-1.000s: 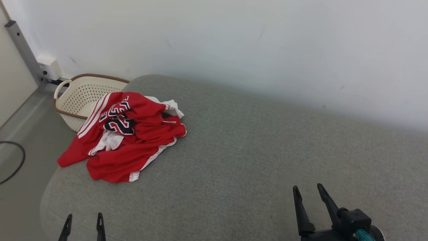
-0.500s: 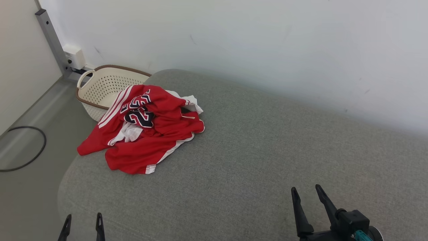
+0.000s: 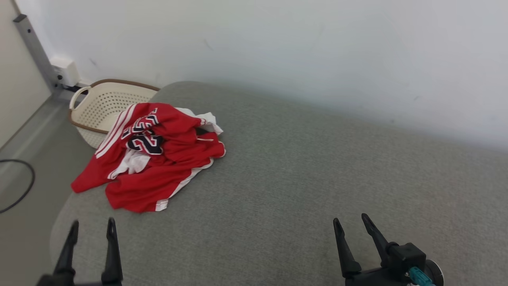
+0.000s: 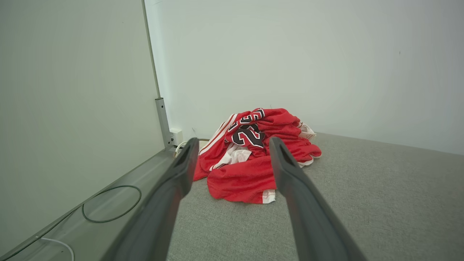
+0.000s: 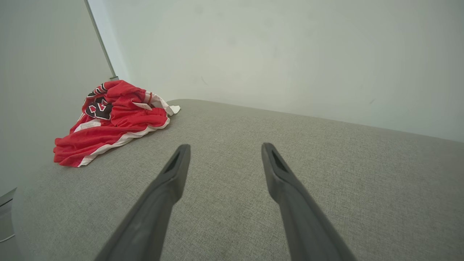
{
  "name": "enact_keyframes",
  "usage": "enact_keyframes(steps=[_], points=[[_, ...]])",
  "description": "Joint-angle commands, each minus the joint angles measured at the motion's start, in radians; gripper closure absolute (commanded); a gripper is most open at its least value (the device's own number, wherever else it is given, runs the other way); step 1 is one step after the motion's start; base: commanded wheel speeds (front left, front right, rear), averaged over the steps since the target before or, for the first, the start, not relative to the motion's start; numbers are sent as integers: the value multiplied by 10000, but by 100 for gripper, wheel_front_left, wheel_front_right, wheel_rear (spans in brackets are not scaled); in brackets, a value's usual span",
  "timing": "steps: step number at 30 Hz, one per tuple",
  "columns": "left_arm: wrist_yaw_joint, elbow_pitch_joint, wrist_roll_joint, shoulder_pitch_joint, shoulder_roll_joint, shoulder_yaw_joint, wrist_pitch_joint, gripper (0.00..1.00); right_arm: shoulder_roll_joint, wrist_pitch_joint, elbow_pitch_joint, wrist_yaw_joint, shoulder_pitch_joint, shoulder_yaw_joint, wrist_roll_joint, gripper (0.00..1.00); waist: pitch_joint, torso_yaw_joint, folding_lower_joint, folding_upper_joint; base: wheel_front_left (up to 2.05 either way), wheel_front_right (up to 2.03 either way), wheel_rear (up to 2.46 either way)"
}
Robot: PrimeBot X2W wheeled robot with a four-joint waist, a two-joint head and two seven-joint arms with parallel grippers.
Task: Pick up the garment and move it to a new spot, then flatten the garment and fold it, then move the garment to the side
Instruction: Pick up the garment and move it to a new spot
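Observation:
The garment [image 3: 158,159] is a red jersey with white stripes and black numbers, crumpled in a heap at the far left of the grey cushioned surface [image 3: 297,171]. It lies ahead of my left gripper in the left wrist view [image 4: 253,159] and far to the left in the right wrist view [image 5: 112,119]. My left gripper [image 3: 91,224] stands open at the lower left, short of the heap, nothing between its fingers. My right gripper [image 3: 351,222] is open over bare cushion at the lower right [image 5: 224,148].
A cream perforated basket [image 3: 101,109] stands on the floor just behind the garment, against the white wall. A black cable [image 3: 22,186] loops on the floor at the left. The cushion's left edge drops off beside my left gripper.
The head camera has swung, shifting the whole picture. My left gripper has risen further into the head view. The garment lies as before.

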Motion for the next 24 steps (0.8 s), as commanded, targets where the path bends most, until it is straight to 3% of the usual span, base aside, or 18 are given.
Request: enact_keyframes(steps=[1,11,24], points=[[-230,117,-149,-475,192,59,-50,0,-2,-22,2,8,-121,122,18,0,203,-483,0,0,0,0,0],[-1410,1370,-837,-3784,1175,354,321,0,-5,-22,-185,8,-829,215,4,0,1323,-2147,0,0,0,0,0],[-2263,3561,-1549,-6457,2341,693,1685,0,-1,-22,-544,8,-1575,63,202,0,2587,-3787,0,0,0,0,0]])
